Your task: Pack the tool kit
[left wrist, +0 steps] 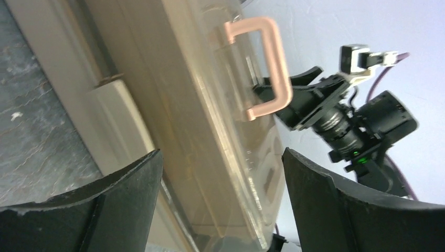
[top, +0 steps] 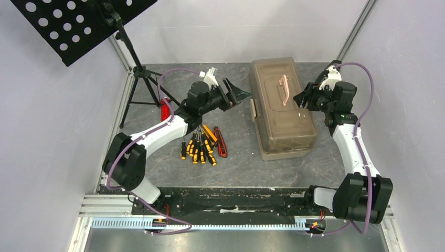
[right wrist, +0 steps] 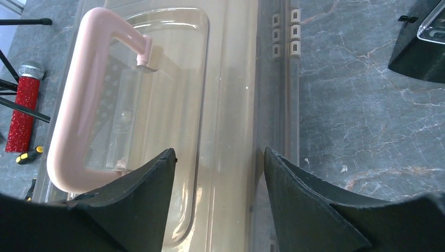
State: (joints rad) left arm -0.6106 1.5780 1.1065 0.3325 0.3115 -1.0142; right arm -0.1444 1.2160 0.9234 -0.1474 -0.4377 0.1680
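Observation:
The tan-brown toolbox [top: 286,123] stands closed at the table's middle right, its pale handle [top: 285,89] raised on the lid. My left gripper [top: 237,94] is open, just off the box's left side, and faces the box wall [left wrist: 199,105] with nothing between its fingers. My right gripper [top: 303,100] is open over the lid's right part, beside the handle [right wrist: 78,105]; its fingers [right wrist: 152,178] straddle a strip of lid [right wrist: 231,79]. Yellow-and-black screwdrivers [top: 198,149] lie in a pile on the table, with an orange knife [top: 210,134] and a red knife [top: 221,143] next to them.
A black music stand [top: 78,26] on a tripod stands at the back left. A red bar-shaped piece [top: 166,109] lies by the tripod's legs, partly under my left arm. Grey walls close the table on three sides.

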